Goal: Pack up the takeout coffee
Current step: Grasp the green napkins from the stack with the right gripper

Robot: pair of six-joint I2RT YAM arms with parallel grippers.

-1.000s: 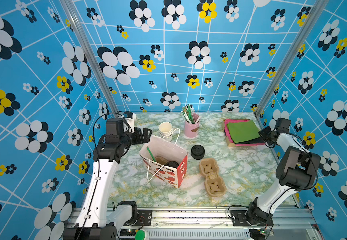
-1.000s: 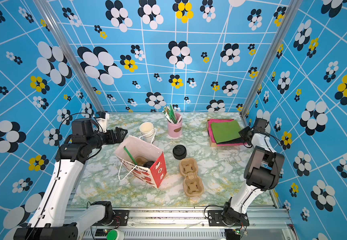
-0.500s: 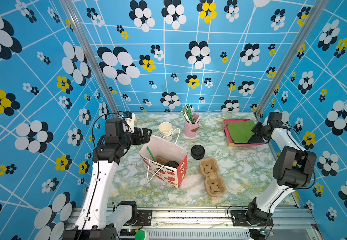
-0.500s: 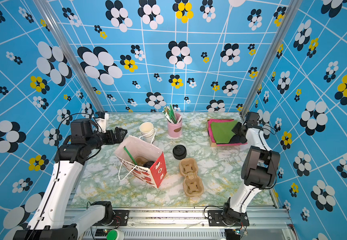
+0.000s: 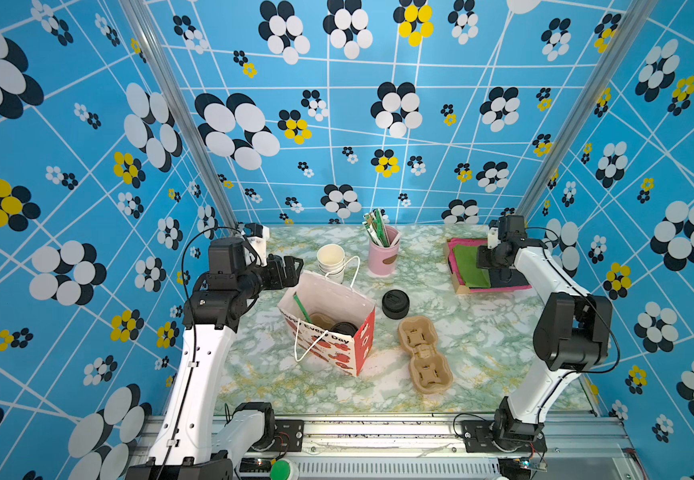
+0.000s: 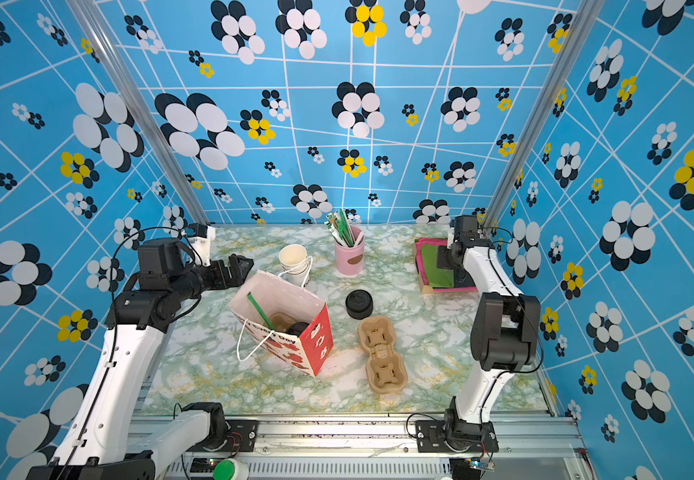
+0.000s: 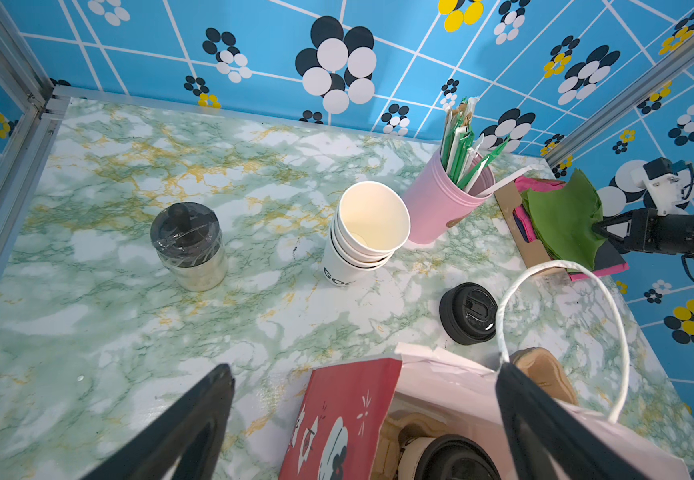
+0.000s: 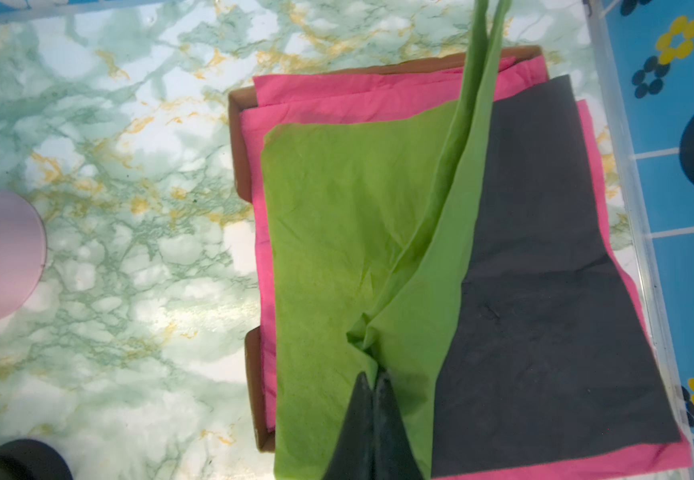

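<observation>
The takeout coffee (image 5: pixel 343 328) (image 6: pixel 297 329) stands inside the red and white paper bag (image 5: pixel 328 291) (image 6: pixel 320 345). Only its black lid and a bit of white cup (image 7: pixel 457 459) show, next to a brown carrier and a green straw (image 5: pixel 301 307). My left gripper (image 5: pixel 291 268) (image 6: pixel 241 266) (image 7: pixel 366 372) hovers open by the bag's far left rim, holding nothing. My right gripper (image 5: pixel 485 258) (image 6: pixel 445 257) (image 8: pixel 372 376) is shut on a green napkin (image 8: pixel 337 208) (image 7: pixel 561 220) over the napkin tray, and the pinched edge is raised into a fold.
A stack of lidless cups (image 5: pixel 330 257), a pink straw holder (image 5: pixel 383 253) and a pile of black lids (image 5: pixel 395 303) stand behind and right of the bag. A cardboard cup carrier (image 5: pixel 424 353) lies front right. A glass jar (image 7: pixel 189 245) stands back left. The cardboard tray (image 8: pixel 237 166) holds pink and black napkins.
My right gripper has moved left from beside the tray to over it and has pulled the green napkin into a fold, baring the black one. The left arm has stayed still.
</observation>
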